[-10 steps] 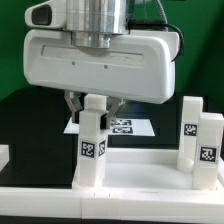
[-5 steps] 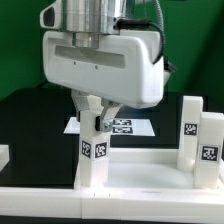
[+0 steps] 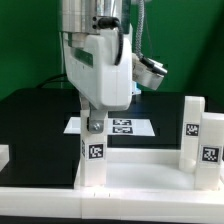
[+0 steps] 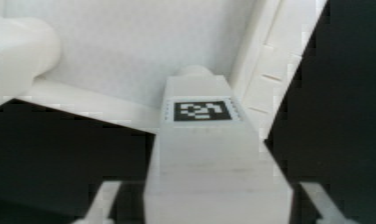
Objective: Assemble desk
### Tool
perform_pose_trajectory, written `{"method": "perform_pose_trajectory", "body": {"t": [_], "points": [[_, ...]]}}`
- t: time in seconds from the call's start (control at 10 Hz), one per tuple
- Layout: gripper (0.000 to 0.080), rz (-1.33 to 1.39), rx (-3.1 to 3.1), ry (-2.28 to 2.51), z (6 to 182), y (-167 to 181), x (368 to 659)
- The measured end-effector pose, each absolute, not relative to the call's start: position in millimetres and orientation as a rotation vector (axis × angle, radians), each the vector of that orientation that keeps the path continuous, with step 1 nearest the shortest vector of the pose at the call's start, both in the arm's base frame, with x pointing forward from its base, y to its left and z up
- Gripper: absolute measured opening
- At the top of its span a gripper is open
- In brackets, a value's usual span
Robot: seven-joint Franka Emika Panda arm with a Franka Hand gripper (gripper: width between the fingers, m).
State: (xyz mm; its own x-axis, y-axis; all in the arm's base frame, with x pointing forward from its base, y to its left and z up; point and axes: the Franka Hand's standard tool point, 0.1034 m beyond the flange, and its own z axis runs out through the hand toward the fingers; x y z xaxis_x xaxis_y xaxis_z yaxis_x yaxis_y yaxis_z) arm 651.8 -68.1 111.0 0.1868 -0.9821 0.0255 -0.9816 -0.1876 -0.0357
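Where the rimmed tabletop [image 3: 140, 172] holds it upright, the gripper [image 3: 96, 124] clamps a square-section tagged leg [image 3: 93, 155].

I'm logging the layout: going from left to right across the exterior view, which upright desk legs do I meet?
Leg under the gripper → leg with a tag → rightmost leg.
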Motion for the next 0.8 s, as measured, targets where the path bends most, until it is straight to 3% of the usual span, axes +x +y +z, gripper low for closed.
{"method": "perform_pose_trajectory", "body": {"t": [0.4, 0.5, 0.6, 0.8], "points": [[0.0321, -0.066, -2.31, 2.109, 110.8, -68.1, 651.8], [0.0502, -0.065, -2.326, 2.092, 110.7, -67.5, 651.8], [0.0622, -0.069, -2.433, 1.974, 110.9, -67.5, 651.8], [0.0641, -0.07, -2.604, 1.749, 111.1, -67.3, 652.0]]}}
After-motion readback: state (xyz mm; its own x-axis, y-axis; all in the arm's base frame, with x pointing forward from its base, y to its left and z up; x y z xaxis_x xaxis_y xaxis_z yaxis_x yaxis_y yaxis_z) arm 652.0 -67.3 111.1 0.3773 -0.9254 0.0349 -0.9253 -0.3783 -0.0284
